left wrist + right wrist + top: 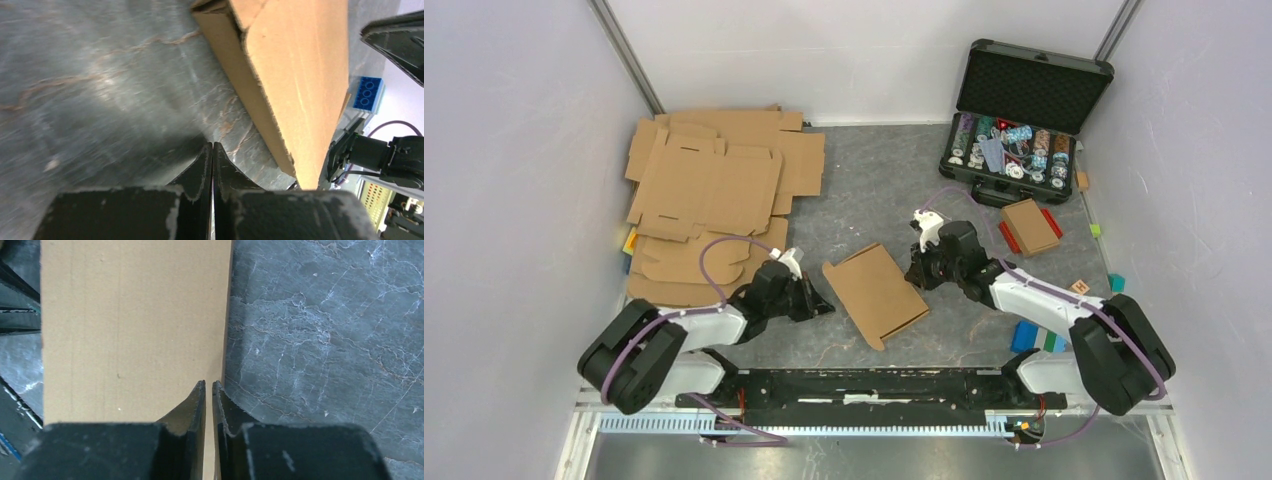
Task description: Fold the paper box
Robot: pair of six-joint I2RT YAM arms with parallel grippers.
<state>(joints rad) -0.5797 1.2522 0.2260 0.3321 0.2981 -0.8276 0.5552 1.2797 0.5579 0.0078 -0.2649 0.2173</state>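
End effectors flank the paper box [876, 292], one on each long side. The box lies folded up, lid down, on the grey tabletop [864, 180], midway between the two arms, with its long axis running from far-left to near-right.

The left end effector [824, 303] is just beside the box's left edge. Its jaws are pressed fully together on nothing, and from its wrist the cardboard lies off to the right. The right end effector [916, 275] is at the box's far-right edge. Its jaws are drawn in to a thin slit right over that edge, and I cannot see that they clamp anything.

The right one looks slightly nearer, since it overlaps the cardboard. Any lift or fold would probably turn on that right long edge, with the left side acting as a stop.

Farther out, flat cardboard blanks [714, 180] are stacked at the far left, and an open black case [1024, 110] stands at the far right.
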